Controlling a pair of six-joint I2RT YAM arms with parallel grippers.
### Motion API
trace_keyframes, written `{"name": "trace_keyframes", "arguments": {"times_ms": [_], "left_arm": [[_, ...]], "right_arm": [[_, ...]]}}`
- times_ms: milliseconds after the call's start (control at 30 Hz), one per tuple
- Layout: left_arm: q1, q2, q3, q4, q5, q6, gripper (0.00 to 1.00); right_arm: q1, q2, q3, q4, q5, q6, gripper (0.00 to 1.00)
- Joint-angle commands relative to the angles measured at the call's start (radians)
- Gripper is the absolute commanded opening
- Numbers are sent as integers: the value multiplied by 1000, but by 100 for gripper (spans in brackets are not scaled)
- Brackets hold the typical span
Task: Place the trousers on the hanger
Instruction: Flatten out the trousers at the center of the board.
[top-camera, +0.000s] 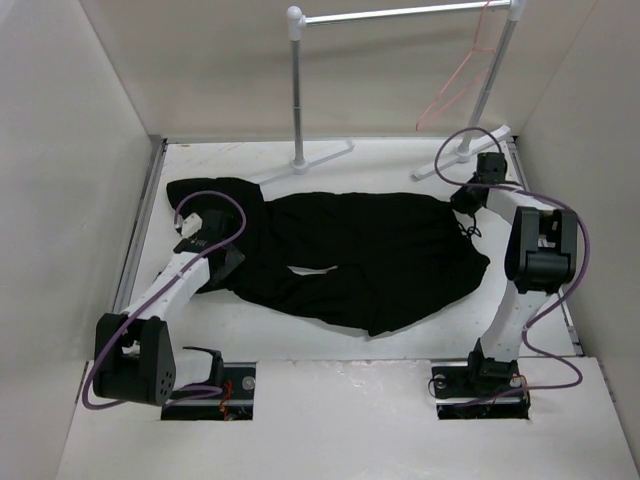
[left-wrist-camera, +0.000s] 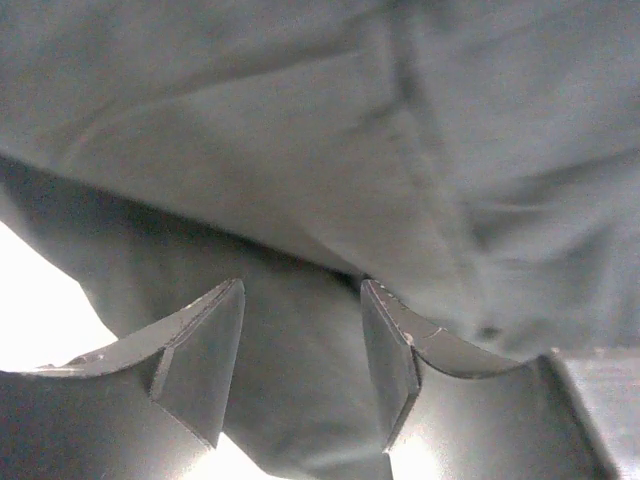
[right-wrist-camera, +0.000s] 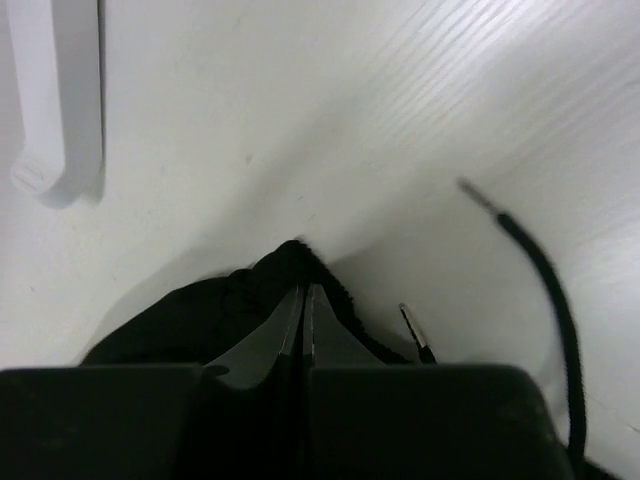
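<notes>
Two tools sit at opposite ends of the trousers (top-camera: 350, 260), which lie spread across the desk (top-camera: 300, 345), well apart from the hanger (top-camera: 445, 92). The hanger hangs from the rail of the white clothes rack (top-camera: 297, 90) at the far right, and its hook is hard to make out at the top edge of the view. The left tool (left-wrist-camera: 302, 292) is partly closed, its fingers (left-wrist-camera: 205, 345) some way apart with dark cloth filling the gap. Whether they touch the fabric cannot be told, and from above the tool blends into the black. The right tool (right-wrist-camera: 303, 310) is clenched on a bunched edge of the trousers near the rack's foot (right-wrist-camera: 55, 100), with the pinched cloth mostly hidden behind the fingers. A black drawstring (right-wrist-camera: 545, 270) trails on the desk just beside it, its lower end cut off.
</notes>
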Motion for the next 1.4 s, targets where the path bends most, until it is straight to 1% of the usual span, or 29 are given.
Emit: {"name": "trace_keyframes", "arguments": {"times_ms": [0,133,167,200,233,300,333,400,500,567,600,633,700,733,767,867,933,1000,1033,1067,1100,1200,1267,1367], "left_arm": [[20,7,-50,-21,-12,-7,47],[61,0,-84,-38,-5,-10,47],[69,-15,-87,-46,-5,-10,47],[76,-34,-89,-59,-5,-10,47],[86,-55,-84,-79,-5,-12,47],[101,-107,-58,-114,-5,-12,48],[104,-135,-40,-136,-3,-12,48],[116,-175,9,-182,-11,-9,49],[141,-207,52,-205,-32,-6,50],[171,-168,60,-184,-42,0,51],[196,-135,63,-161,-38,0,52],[216,-103,65,-124,-35,0,52],[260,-36,80,-28,-28,-12,52],[286,-7,91,32,-20,-21,52],[306,27,101,99,-2,-38,52],[388,141,153,246,124,-114,51],[420,210,196,293,188,-166,51],[443,274,252,326,224,-191,51],[452,364,354,327,228,-184,50],[452,374,364,324,228,-182,50],[452,418,400,313,238,-174,49],[452,527,491,226,247,-159,44],[448,554,499,208,242,-151,42],[431,551,456,252,239,-145,42]], "right_arm": [[-68,-112,0,6,117,32,2],[-149,-140,32,-26,191,58,1],[-160,-136,46,-35,202,65,2],[-169,-129,58,-43,212,68,6],[-171,-123,69,-43,222,68,15],[-166,-120,88,-40,223,57,40],[-166,-128,92,-47,229,48,49],[-150,-180,70,-43,239,49,59],[-108,-296,-4,-31,248,65,64],[-55,-388,-82,-15,249,74,63],[-16,-427,-127,-4,245,77,57],[22,-465,-174,3,237,83,48],[112,-537,-274,22,213,98,22],[157,-566,-317,31,197,104,15],[201,-592,-357,39,179,108,12],[336,-661,-443,57,102,103,12],[424,-700,-487,72,65,92,16],[511,-746,-539,77,58,107,20],[625,-779,-597,72,65,139,25],[627,-780,-598,72,65,140,25],[655,-787,-615,69,70,149,26],[693,-804,-653,62,84,175,30],[693,-809,-664,62,81,180,33],[694,-798,-661,62,76,172,36]]}}
